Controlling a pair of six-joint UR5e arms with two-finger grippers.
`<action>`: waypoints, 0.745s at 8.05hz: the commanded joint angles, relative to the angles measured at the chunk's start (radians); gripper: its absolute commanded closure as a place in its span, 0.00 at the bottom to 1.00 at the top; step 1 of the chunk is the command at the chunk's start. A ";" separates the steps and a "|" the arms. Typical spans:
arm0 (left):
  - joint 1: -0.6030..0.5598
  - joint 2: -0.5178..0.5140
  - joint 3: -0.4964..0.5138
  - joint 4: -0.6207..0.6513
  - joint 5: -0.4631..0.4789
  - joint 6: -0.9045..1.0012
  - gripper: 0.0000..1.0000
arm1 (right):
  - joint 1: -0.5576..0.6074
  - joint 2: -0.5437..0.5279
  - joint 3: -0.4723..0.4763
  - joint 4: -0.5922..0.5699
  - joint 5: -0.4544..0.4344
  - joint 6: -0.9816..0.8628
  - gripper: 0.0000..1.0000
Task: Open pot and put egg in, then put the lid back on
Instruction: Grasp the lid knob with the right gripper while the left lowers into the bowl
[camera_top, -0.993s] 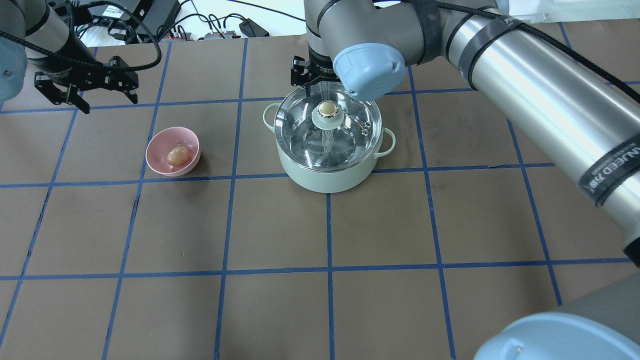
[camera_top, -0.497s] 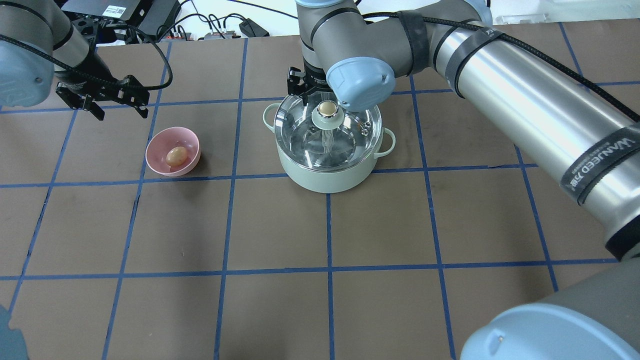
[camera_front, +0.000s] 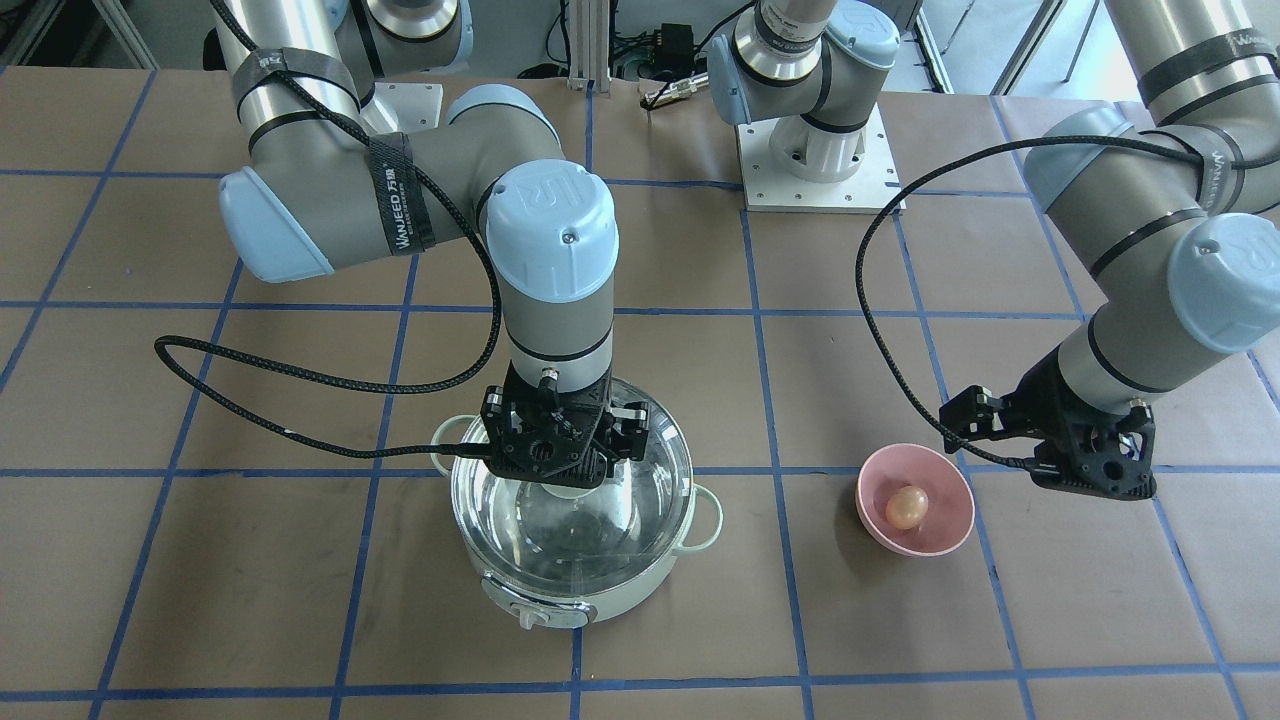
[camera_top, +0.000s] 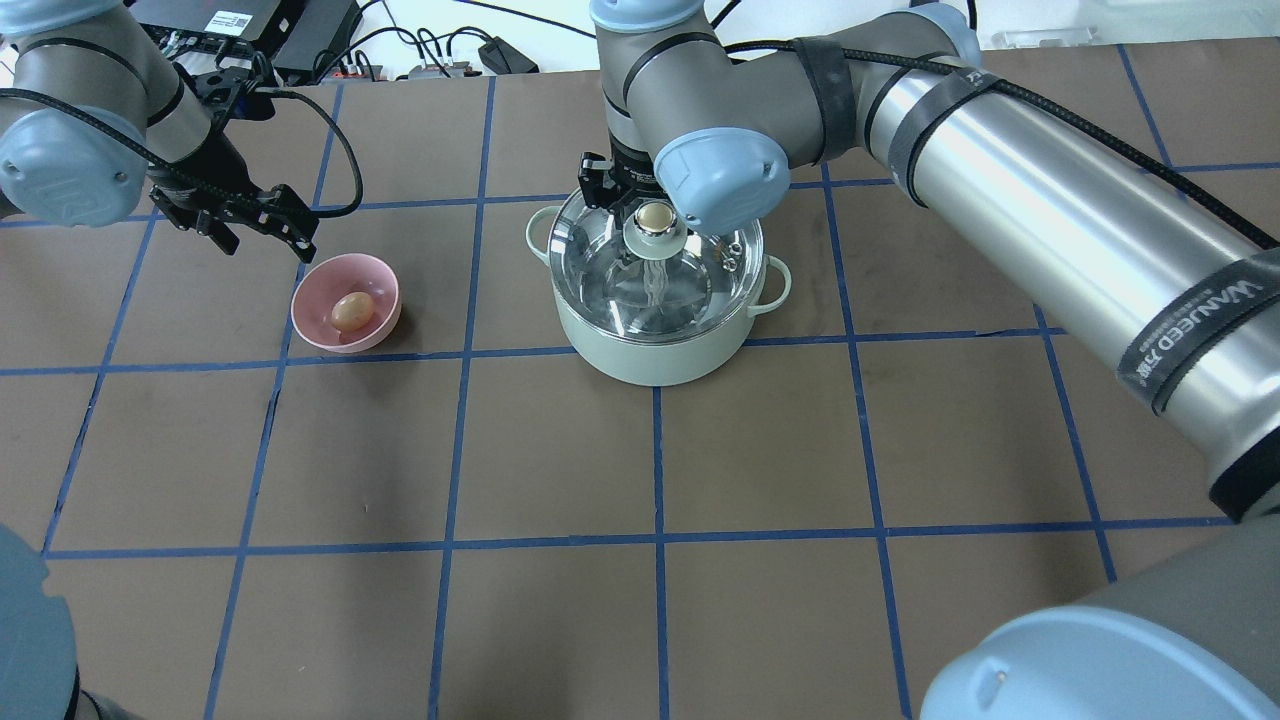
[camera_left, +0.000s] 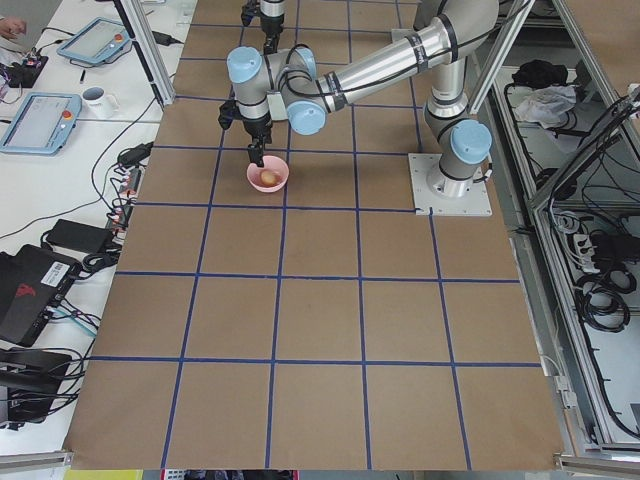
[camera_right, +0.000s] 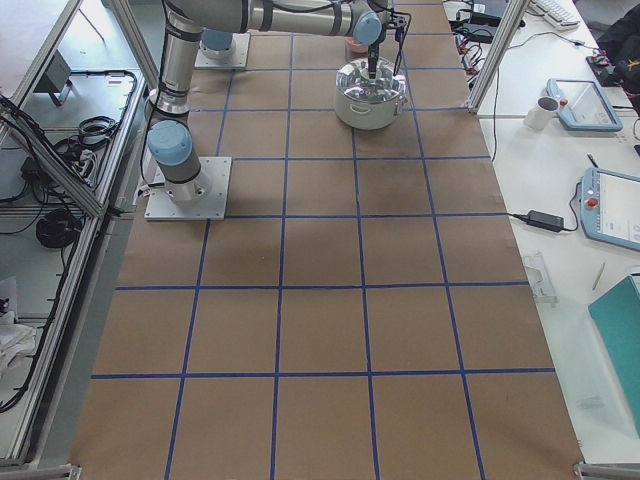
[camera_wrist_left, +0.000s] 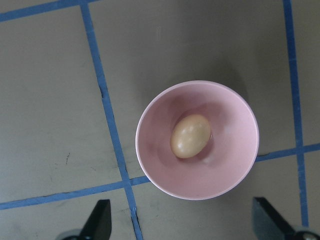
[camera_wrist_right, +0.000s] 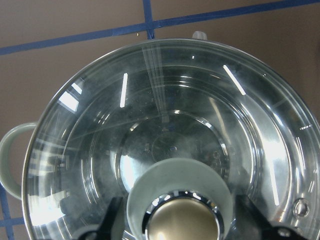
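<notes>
The mint-green pot (camera_top: 655, 355) stands mid-table with its glass lid (camera_top: 610, 285) on; it also shows in the front view (camera_front: 570, 600). My right gripper (camera_top: 640, 205) is open over the lid, and in the right wrist view its fingers (camera_wrist_right: 107, 222) flank the beige-gold-topped knob (camera_wrist_right: 182, 220), one each side. The tan egg (camera_top: 352, 312) lies in a pink bowl (camera_top: 318, 290) to the pot's left. My left gripper (camera_top: 262, 238) is open and empty, just above and behind the bowl. The left wrist view looks down on the egg (camera_wrist_left: 190, 136) in the bowl (camera_wrist_left: 235, 165).
The brown table (camera_top: 560, 470) carries a blue tape grid. Cables and power bricks (camera_top: 300, 40) lie along its far edge. My right arm's forearm (camera_top: 1050, 230) spans the table's right half above the surface.
My left gripper has come down, staying near the pink bowl. My right gripper has shifted closer over the lid's knob.
</notes>
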 joint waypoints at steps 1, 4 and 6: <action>-0.003 -0.031 -0.007 0.022 -0.005 0.094 0.00 | 0.000 0.001 0.002 -0.003 0.001 -0.001 0.27; -0.009 -0.099 -0.019 0.047 -0.002 0.134 0.00 | 0.000 -0.002 0.000 -0.003 0.001 -0.007 0.44; -0.009 -0.127 -0.019 0.055 -0.005 0.131 0.08 | 0.000 -0.005 -0.001 -0.003 0.001 -0.011 0.56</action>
